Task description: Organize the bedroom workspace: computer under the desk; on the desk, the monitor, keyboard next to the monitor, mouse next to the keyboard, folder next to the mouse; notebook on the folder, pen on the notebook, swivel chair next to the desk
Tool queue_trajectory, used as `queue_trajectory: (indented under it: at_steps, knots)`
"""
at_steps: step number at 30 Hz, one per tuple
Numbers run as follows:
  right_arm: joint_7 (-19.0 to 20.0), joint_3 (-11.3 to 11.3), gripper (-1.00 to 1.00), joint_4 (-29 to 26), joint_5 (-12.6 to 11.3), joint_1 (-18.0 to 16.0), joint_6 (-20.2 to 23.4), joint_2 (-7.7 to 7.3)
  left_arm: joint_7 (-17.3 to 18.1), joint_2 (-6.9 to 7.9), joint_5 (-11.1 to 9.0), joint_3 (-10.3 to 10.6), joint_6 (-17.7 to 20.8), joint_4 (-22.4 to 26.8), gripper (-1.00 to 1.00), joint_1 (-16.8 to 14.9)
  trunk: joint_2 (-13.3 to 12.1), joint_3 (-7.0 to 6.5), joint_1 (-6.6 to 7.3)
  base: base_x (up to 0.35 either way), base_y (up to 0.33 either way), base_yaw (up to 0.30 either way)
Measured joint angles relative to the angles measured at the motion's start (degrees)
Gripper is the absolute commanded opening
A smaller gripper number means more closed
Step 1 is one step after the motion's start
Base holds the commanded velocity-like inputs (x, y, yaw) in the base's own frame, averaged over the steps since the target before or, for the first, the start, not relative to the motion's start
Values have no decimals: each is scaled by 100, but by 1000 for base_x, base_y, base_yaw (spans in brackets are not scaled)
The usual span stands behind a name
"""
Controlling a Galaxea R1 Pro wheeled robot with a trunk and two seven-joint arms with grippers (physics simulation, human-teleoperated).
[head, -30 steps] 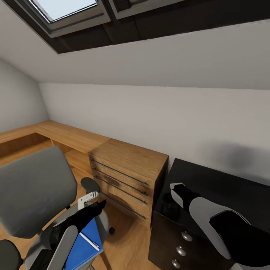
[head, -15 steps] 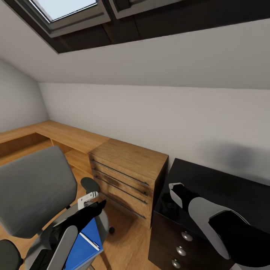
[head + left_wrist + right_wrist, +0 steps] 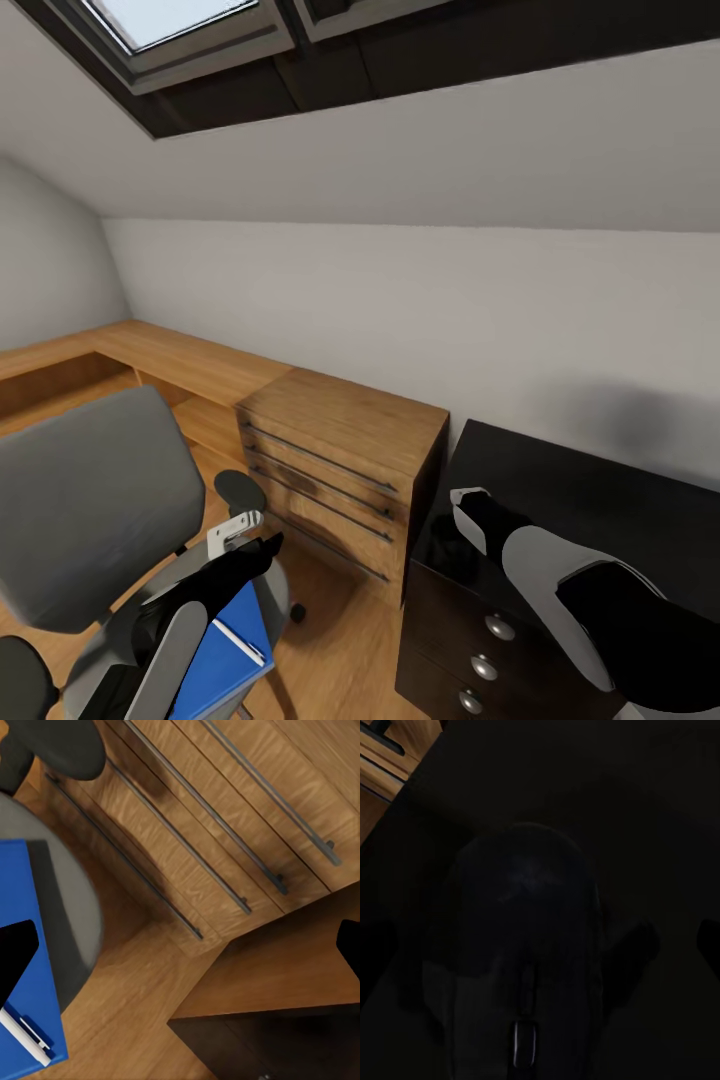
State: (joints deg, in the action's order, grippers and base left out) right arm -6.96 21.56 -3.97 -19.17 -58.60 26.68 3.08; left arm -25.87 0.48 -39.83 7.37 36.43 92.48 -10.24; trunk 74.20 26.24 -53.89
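A: From the head view, we see the right gripper (image 3: 462, 510) over the near left corner of the black bench (image 3: 590, 500), above its drawers with the round knobs. Our left gripper (image 3: 262, 545) hangs over the chair (image 3: 90, 510), where the blue folder (image 3: 225, 660) lies on the seat with the white pen (image 3: 238, 642) on top of it. The oak drawer unit (image 3: 340, 460) stands between chair and bench.

B: In the left wrist view we read the left gripper (image 3: 180, 945) as wide and empty; its fingertips (image 3: 15, 952) sit at the frame's edges with nothing between them. The folder (image 3: 22, 967) and the pen (image 3: 24, 1039) are on the grey seat, with the oak drawers (image 3: 210, 825) alongside.

A: In the right wrist view the mouse (image 3: 525, 960) sits on the dark bench top (image 3: 645, 810), right under our right gripper (image 3: 540, 949), which looks wide and not closed on it. Whether the fingers touch it, we cannot tell; the picture is very dark.

B: We judge the mouse light, hard and smooth, so it may slip. We would take it across its flanks at the middle. The folder looks thin and stiff, lying flat; an overhanging edge would be our hold, and the loose pen could roll off.
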Motion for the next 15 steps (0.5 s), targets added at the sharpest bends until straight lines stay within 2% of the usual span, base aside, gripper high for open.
queue_trajectory:
  at_steps: [10, 15]
  knots:
    - [0, 0, 100, 1, 0, 0, -3, 0, 0, 0, 0, 0, 1, 0, 100, 0, 42, 18, -23, 0, 0, 0]
    - [9, -38, 100, -56, -30, -5, 2, 2, 0, 0, 0, 0, 1, -1, 100, 1, 243, 106, -131, 0, 0, 0]
